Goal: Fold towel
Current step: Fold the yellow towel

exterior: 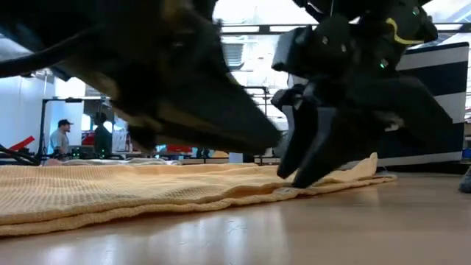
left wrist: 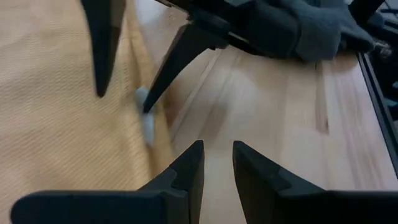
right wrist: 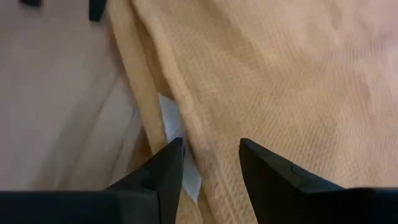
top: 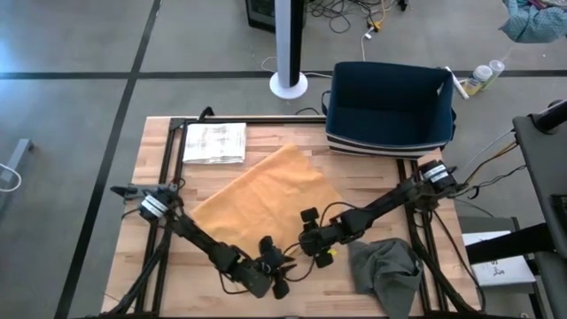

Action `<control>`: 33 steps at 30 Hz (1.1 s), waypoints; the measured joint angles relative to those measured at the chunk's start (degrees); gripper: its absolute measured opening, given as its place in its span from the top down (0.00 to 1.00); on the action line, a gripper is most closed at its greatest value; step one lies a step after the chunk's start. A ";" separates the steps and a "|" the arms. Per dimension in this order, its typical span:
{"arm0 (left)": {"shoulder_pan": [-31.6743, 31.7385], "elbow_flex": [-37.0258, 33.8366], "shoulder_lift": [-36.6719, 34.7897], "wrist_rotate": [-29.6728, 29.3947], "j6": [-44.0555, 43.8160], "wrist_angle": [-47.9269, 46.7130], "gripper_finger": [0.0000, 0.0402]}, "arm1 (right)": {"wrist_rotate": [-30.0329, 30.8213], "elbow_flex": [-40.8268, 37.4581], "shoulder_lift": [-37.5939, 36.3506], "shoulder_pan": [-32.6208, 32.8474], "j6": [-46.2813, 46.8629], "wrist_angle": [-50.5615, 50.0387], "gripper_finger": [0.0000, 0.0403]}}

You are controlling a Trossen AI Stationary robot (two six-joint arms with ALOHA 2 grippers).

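While the high view shows the yellow towel (top: 266, 199) spread flat mid-table, the wrist views reveal its white tag (right wrist: 171, 124) at the hem — right hand (right wrist: 210, 162) part open, fingers astride that near edge, gripping nothing. Left hand (left wrist: 217, 168) hovers just off the hem, narrowly parted, empty.

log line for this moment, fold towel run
stage: reaching towel edge | right gripper: open, straddling edge of orange towel beside white tag | left gripper: open, above bare table, nothing held
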 joint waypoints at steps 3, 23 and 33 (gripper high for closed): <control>1.21 2.73 3.17 1.52 -0.22 -0.24 0.81 | -1.43 0.08 0.94 -0.22 -1.30 0.91 0.64; 1.70 3.51 4.89 0.99 -8.81 -8.00 0.81 | -0.91 -0.09 1.62 -0.59 -2.30 2.79 0.82; 1.70 3.47 4.89 1.07 -8.83 -8.25 0.81 | -1.43 0.40 1.62 -0.91 -0.61 3.09 0.99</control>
